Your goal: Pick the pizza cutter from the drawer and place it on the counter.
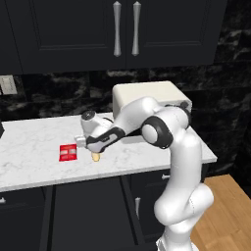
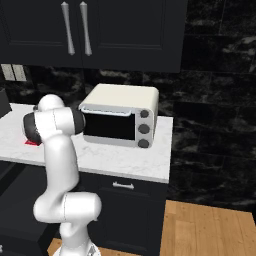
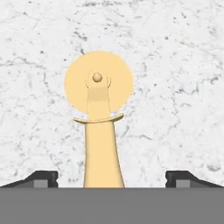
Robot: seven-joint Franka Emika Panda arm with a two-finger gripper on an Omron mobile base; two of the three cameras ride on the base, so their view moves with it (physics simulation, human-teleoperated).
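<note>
Pizza cutter (image 3: 99, 118) lies flat on white marble counter (image 3: 175, 65), disc head away from end effector (image 3: 111, 179), whose fingertips (image 3: 41, 178) are spread wide either side of handle, not gripping. Red packet (image 1: 67, 152) just beside cutter; toaster oven (image 2: 120, 120) further along.

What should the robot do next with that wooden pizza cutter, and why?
Probably lift the hand straight up and away. The pizza cutter lies flat on the white counter, and the gripper has its fingertips spread wide on either side of the handle, not touching it, so the placing looks done.
</note>
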